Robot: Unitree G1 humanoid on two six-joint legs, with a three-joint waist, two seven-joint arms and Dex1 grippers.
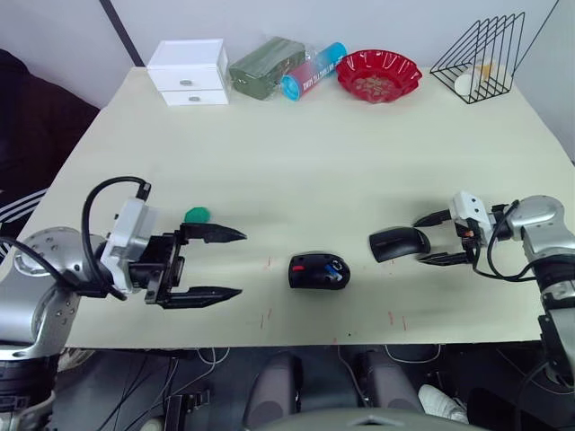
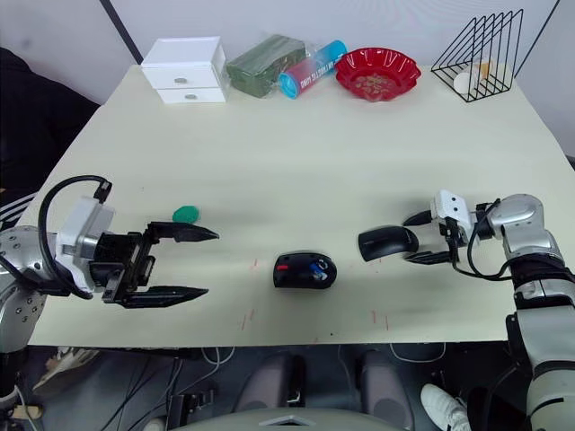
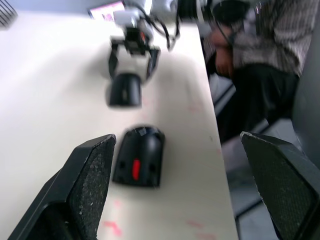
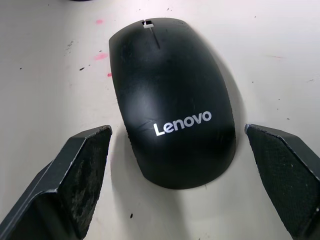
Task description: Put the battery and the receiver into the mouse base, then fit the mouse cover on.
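Observation:
The mouse base [image 1: 318, 271] lies near the table's front edge, black with a red patch and a blue bit inside. I cannot make out the battery or the receiver. To its right lies the mouse cover [image 1: 400, 243], a smooth black shell with white lettering [image 4: 182, 122]. My right gripper [image 1: 420, 241] is open, its fingers straddling the cover's rear end without touching it. My left gripper [image 1: 243, 263] is open and empty, left of the base and pointing at it [image 3: 139, 156].
A small green object [image 1: 197, 215] lies just behind the left gripper. Along the back edge stand a white drawer box [image 1: 189, 72], a green pack [image 1: 266, 65], a blue-red can [image 1: 313, 72], a red bowl [image 1: 378, 74] and a wire rack [image 1: 481, 58]. A person [image 3: 270, 45] sits beside the table.

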